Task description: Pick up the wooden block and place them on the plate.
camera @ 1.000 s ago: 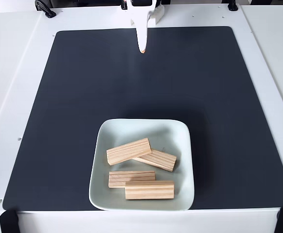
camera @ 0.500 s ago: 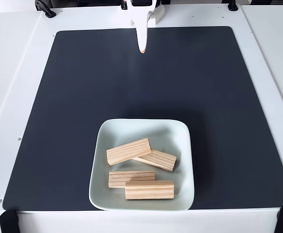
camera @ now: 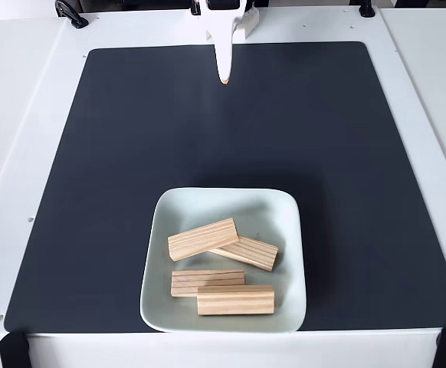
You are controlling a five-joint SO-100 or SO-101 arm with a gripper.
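The pale mint-white square plate (camera: 288,222) sits near the front edge of the black mat. Several light pine wooden blocks lie inside it: one (camera: 202,239) angled at the upper left, overlapping another (camera: 250,253) to its right, a third (camera: 204,279) lower down, and one more (camera: 235,300) at the front. My white gripper (camera: 223,75) hangs at the far end of the mat, well away from the plate, its fingers pressed together with nothing between them.
A black mat (camera: 131,138) covers most of the white table (camera: 24,115). Dark clamps (camera: 70,13) sit at the far table edge, and black straps (camera: 12,349) at the front corners.
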